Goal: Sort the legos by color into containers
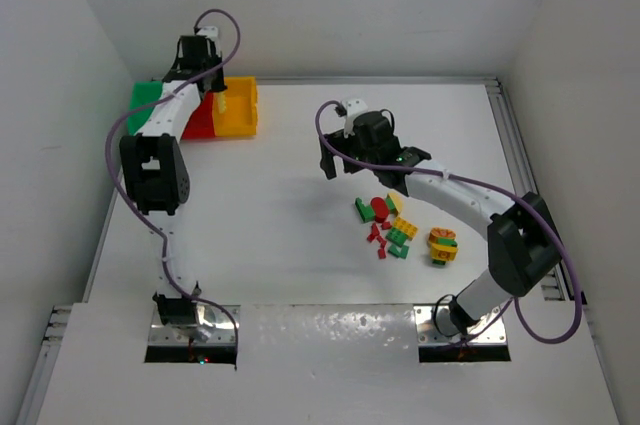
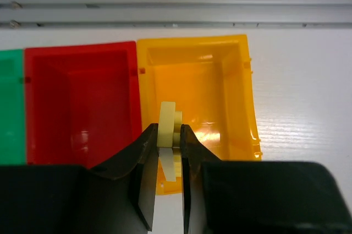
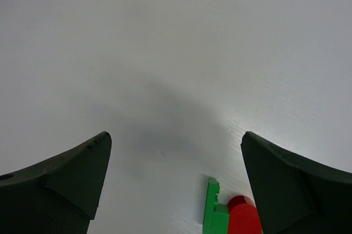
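Three joined bins stand at the back left: green [image 1: 146,98], red [image 1: 203,123], yellow [image 1: 238,107]. In the left wrist view the red bin [image 2: 82,102] and the yellow bin [image 2: 220,80] lie below. My left gripper [image 2: 168,137] is shut on a pale yellow lego [image 2: 167,121], held above the yellow bin. A pile of red, green and yellow legos [image 1: 392,229] lies at the table's centre right. My right gripper [image 1: 342,163] is open and empty, hovering left of the pile; a green lego [image 3: 214,212] and a red lego [image 3: 242,220] show between its fingers.
A stacked yellow, red and green lego lump [image 1: 442,245] lies right of the pile. A metal rail [image 2: 176,14] runs along the table's far edge behind the bins. White walls close in the table on the left, back and right.
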You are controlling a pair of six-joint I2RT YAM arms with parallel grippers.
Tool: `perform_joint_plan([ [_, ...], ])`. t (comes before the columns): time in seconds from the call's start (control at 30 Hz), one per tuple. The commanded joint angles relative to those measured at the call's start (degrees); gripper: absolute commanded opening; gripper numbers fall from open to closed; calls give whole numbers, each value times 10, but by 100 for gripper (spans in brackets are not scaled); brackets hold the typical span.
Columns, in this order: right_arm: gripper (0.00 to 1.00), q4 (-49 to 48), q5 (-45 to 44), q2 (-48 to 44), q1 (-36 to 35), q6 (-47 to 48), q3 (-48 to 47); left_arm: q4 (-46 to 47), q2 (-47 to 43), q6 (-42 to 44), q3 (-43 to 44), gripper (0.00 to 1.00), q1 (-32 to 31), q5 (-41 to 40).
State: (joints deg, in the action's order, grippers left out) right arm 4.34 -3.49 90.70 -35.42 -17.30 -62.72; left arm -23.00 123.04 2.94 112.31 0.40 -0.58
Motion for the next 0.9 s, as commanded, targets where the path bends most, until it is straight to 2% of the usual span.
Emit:
perform_joint_plan([
  [0.0, 99, 7, -14, -10, 2, 10, -26, 46, 18, 5, 18, 0, -9, -11],
  [0.17, 99, 11, -34, -11, 2, 0, -14, 76, 38, 2, 4, 0, -9, 19],
  [0.37, 99, 12, -50, -20, 3, -8, -3, 60, 96, 7, 15, 1, -9, 63],
  [0.5, 99, 25, -53, -25, 2, -1, -8, 65, 114, 1, 20, 18, -9, 80],
  [0.57, 99, 30, -57, -29, 2, 2, -9, 62, 123, 5, 37, 22, -9, 87],
  [0.7, 99, 27, -57, -36, 2, -5, -4, 65, 121, 10, 57, 45, -9, 67],
  [0.8, 99, 24, -57, -42, 2, -11, 1, 66, 116, 15, 71, 57, -10, 65],
  [0.87, 99, 28, -67, -46, 2, -15, 0, 65, 112, 12, 86, 58, -10, 67],
])
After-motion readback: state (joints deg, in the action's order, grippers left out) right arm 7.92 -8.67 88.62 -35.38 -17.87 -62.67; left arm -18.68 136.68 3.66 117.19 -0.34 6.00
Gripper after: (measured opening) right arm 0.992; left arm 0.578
